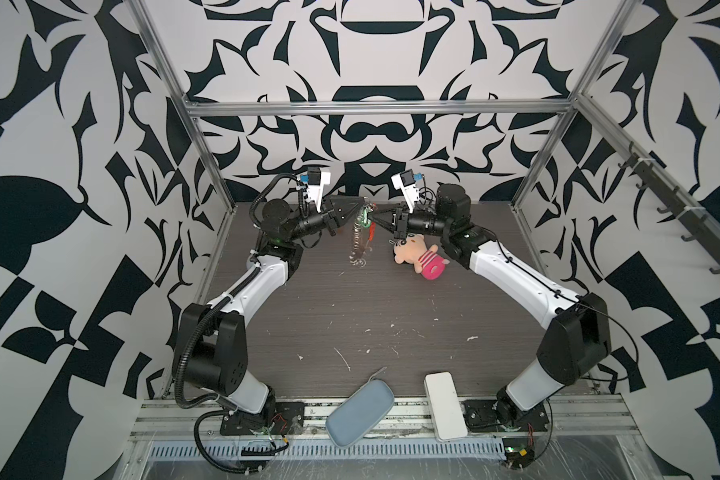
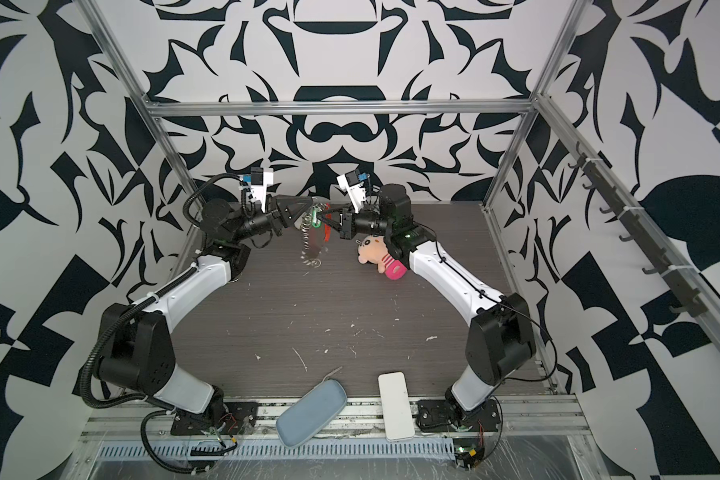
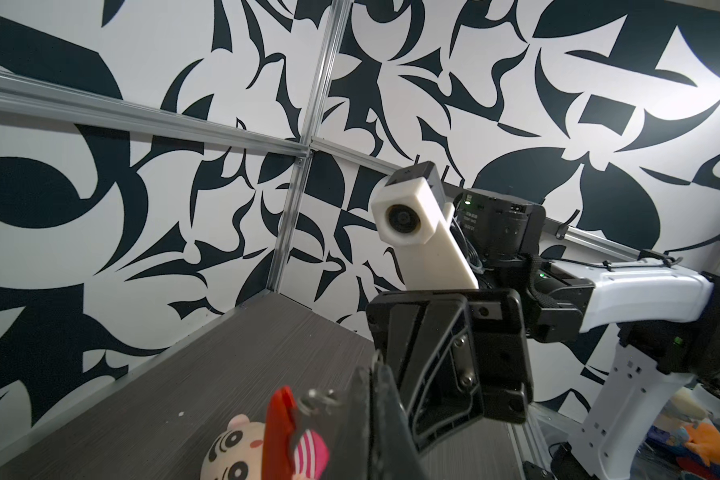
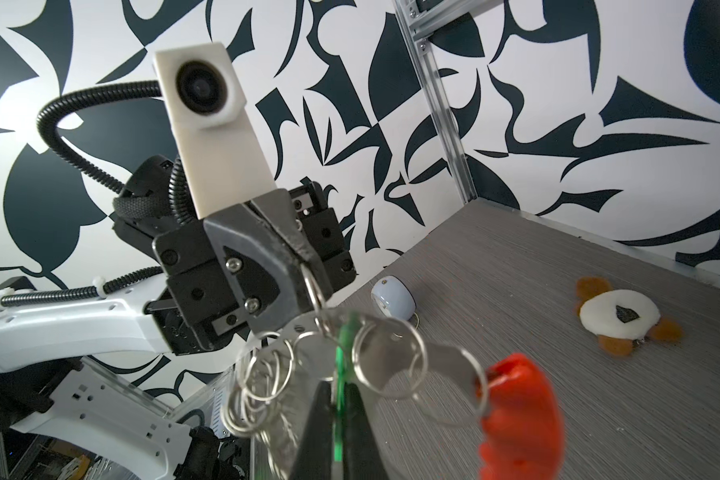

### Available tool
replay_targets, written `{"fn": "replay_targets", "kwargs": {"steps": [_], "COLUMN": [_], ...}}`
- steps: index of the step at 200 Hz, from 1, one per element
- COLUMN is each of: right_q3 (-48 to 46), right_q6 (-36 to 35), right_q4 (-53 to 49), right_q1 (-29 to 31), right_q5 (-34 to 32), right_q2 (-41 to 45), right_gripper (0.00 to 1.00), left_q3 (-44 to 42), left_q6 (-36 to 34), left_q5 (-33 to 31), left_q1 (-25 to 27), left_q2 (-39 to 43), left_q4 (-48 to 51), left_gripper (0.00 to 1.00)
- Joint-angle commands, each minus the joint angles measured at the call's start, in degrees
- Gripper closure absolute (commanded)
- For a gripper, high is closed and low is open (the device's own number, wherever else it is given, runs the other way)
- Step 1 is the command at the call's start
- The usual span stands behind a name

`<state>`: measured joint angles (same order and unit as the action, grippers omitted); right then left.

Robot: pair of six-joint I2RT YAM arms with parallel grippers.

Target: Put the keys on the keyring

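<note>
The keyring (image 1: 356,243) hangs in the air at the back middle of the table, a chain of silver rings with a red plastic segment (image 4: 520,415). My left gripper (image 1: 361,205) is shut on one silver ring at its top; in the right wrist view that ring (image 4: 312,286) sits pinched between the jaws. In the left wrist view the left gripper (image 3: 371,372) shows pressed shut. My right gripper (image 4: 337,386) is shut on the bright green key (image 4: 341,357), which is held in among the rings. In both top views the right gripper (image 1: 374,216) meets the left one there.
A plush doll (image 1: 416,255) in a pink striped outfit lies under the right wrist. A blue-grey case (image 1: 358,409) and a white box (image 1: 445,405) lie at the front edge. A small pale blue round thing (image 4: 393,301) and a white-and-orange plush (image 4: 618,320) lie further off.
</note>
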<state>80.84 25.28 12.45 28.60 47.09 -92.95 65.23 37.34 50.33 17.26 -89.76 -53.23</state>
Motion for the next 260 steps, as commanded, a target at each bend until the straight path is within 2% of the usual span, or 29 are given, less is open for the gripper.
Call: {"fn": "replay_targets", "kwargs": {"steps": [1,56,70,101,129,193,260], "right_q3": [2.6,4.28,3.92,1.81,-0.13,3.16,6.87], "right_q6": [0.47,0.89,-0.86,-4.26,-6.29,-5.12,1.78], "right_q4": [2.26,1.9,-0.04,-4.31,-7.03,-5.28,1.0], "right_q1": [1.7,4.12,3.85,2.04,-0.64,-1.97,-1.97], "right_q5": [0.61,1.05,-0.3,-3.27,-4.87,-4.82,-1.21], "right_q2": [-0.55,-2.44,-1.35,3.2,7.4,7.9,3.56], "right_gripper": [1.0,1.0,0.99,0.8,0.74,0.75,0.81], "left_q3": [1.08,1.02,0.96,0.27,-0.37,-0.81,-0.64], "left_q6": [5.62,12.62,12.96,12.71,11.58,12.35,12.38], "left_q5": [-0.61,-2.17,-2.25,-2.16,-1.64,-0.66,-0.02], "left_q1": [0.4,0.39,0.36,0.33,0.34,0.48,1.11], "left_q2": [-0.87,-3.97,-4.26,-3.89,-3.33,-3.23,-3.39], "left_q4": [-9.78,-19.27,-19.72,-19.56,-18.3,-18.31,-17.96], "left_gripper": [1.0,1.0,1.0,1.0,1.0,1.0,1.0]}}
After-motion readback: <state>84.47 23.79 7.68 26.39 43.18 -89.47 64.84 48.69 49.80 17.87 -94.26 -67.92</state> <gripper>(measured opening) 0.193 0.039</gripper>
